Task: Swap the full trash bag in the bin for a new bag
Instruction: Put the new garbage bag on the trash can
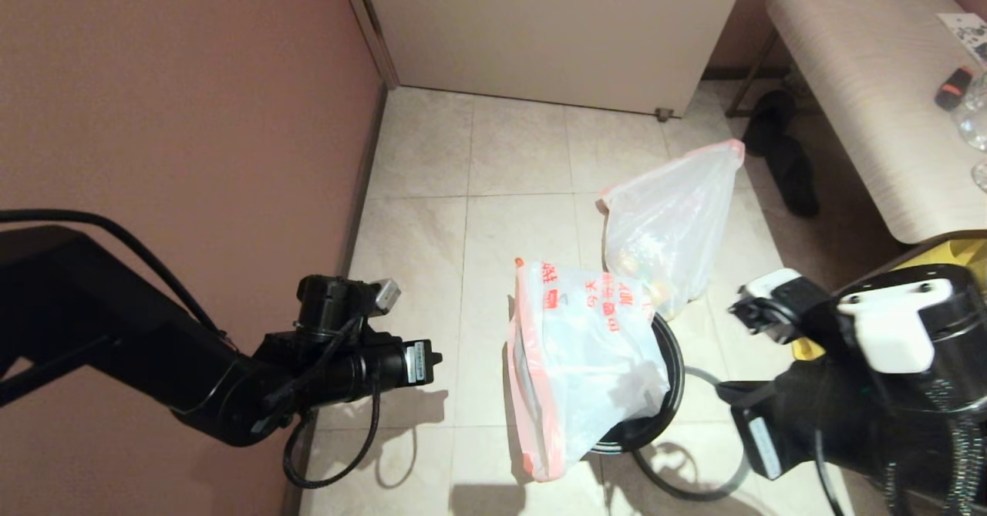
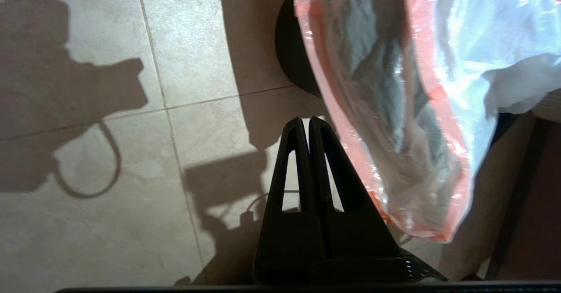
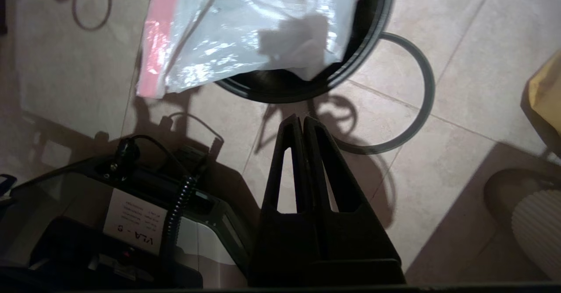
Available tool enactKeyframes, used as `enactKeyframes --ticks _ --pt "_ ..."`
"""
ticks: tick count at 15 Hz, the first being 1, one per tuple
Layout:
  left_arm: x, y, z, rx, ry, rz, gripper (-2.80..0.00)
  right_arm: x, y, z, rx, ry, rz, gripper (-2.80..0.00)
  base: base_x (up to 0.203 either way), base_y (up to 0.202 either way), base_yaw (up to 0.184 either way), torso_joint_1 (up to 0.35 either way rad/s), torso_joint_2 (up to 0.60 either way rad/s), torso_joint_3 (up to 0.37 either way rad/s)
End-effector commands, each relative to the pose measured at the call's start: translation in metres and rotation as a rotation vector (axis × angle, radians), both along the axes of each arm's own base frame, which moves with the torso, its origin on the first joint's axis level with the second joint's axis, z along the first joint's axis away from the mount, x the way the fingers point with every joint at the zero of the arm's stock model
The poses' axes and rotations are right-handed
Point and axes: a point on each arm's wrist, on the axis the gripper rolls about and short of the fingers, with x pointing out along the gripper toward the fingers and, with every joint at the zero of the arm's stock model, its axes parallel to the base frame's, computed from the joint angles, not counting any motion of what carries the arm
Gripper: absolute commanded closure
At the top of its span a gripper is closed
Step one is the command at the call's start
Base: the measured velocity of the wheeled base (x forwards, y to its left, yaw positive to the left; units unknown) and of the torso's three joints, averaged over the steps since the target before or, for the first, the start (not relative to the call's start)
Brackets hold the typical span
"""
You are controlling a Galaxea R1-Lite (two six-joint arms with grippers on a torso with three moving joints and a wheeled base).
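Observation:
The new bag, translucent white with red characters and a pink-red edge, lies crumpled across the bin, partly inside and partly draped over its left side. The bin is small, round and black. The full trash bag stands on the floor just behind it, with colourful rubbish showing through. A thin grey hoop lies on the tiles beside the bin. My left gripper hangs shut and empty just left of the new bag. My right gripper is shut and empty, above the floor near the bin's rim and the hoop.
A pink wall runs along the left and a white door closes the back. A padded bench stands at the right with black slippers beside it. A yellow bag sits by my right arm.

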Motion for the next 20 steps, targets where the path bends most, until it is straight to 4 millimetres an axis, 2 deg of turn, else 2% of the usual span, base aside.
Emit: enactKeyframes --ticks 1,4,9,11,13,16,17,19,20 --pt "0.012 0.009 -0.024 0.019 0.016 0.013 0.0 0.012 0.038 -0.028 -0.093 0.072 0.052 0.0 0.0 0.0 0.0 0.0 0.0 0.0" --pt "0.017 0.01 -0.04 0.019 -0.01 0.01 0.0 0.015 0.078 -0.046 -0.167 0.063 0.078 0.0 0.0 0.0 0.0 0.0 0.0 0.0" --pt "0.02 0.013 -0.045 0.007 -0.067 0.019 0.0 0.017 0.12 -0.064 -0.203 0.047 0.101 0.0 0.0 0.0 0.0 0.0 0.0 0.0" --pt "0.02 0.013 -0.046 0.013 -0.066 0.015 0.0 0.02 0.135 -0.078 -0.247 0.041 0.094 0.0 0.0 0.0 0.0 0.0 0.0 0.0" --pt "0.017 0.016 -0.05 0.039 -0.064 -0.003 0.0 0.027 0.151 -0.078 -0.246 0.005 0.074 0.0 0.0 0.0 0.0 0.0 0.0 0.0" --pt "-0.002 0.032 -0.049 -0.048 -0.134 -0.081 0.0 0.034 0.159 -0.07 -0.179 0.018 0.117 0.0 0.0 0.0 0.0 0.0 0.0 0.0" --pt "-0.01 0.039 -0.047 -0.081 -0.171 -0.109 0.0 0.043 0.156 -0.068 -0.146 0.044 0.128 0.0 0.0 0.0 0.0 0.0 0.0 0.0" --pt "-0.026 0.048 -0.04 -0.11 -0.234 -0.127 0.0 0.058 0.156 -0.076 -0.134 0.075 0.122 0.0 0.0 0.0 0.0 0.0 0.0 0.0" --pt "-0.032 0.05 -0.03 -0.122 -0.28 -0.139 0.0 0.06 0.156 -0.078 -0.135 0.081 0.121 0.0 0.0 0.0 0.0 0.0 0.0 0.0"
